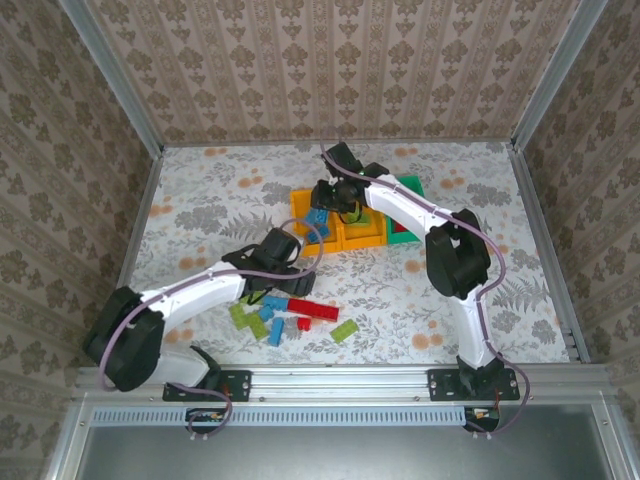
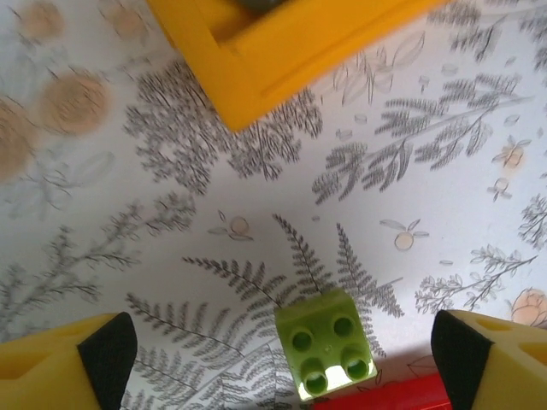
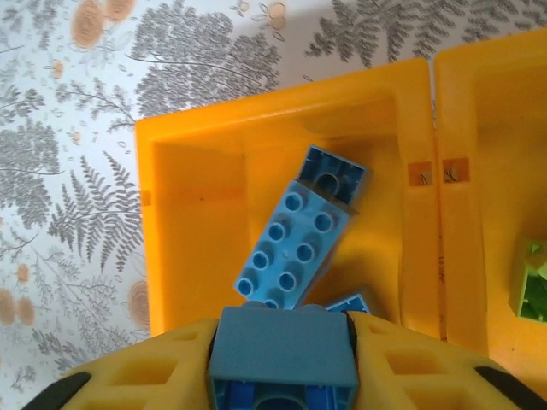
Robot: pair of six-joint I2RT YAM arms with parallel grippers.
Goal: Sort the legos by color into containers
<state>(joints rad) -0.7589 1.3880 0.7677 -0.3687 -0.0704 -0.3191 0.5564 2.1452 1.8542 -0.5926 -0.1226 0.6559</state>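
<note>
Blue brick [image 3: 282,346] hanging at the bottom edge of the right wrist view, right over the orange-yellow bin [image 3: 188,145].

The right gripper [image 3: 285,384] is clamping that brick, yellow fingers pressing flat against both of its sides, while a light blue eight-stud brick [image 3: 295,252] is lying tilted in the bin at mid-frame. In the left wrist view, the left gripper [image 2: 282,367] is hovering with its fingers spread wide to the lower corners, and a lime four-stud brick [image 2: 325,354] is sitting between them at bottom centre, touching a red brick [image 2: 385,397]. I'm judging these bricks light, rigid and slick-sided, so the flat side walls are looking like the place to pinch, not the studs.
</note>
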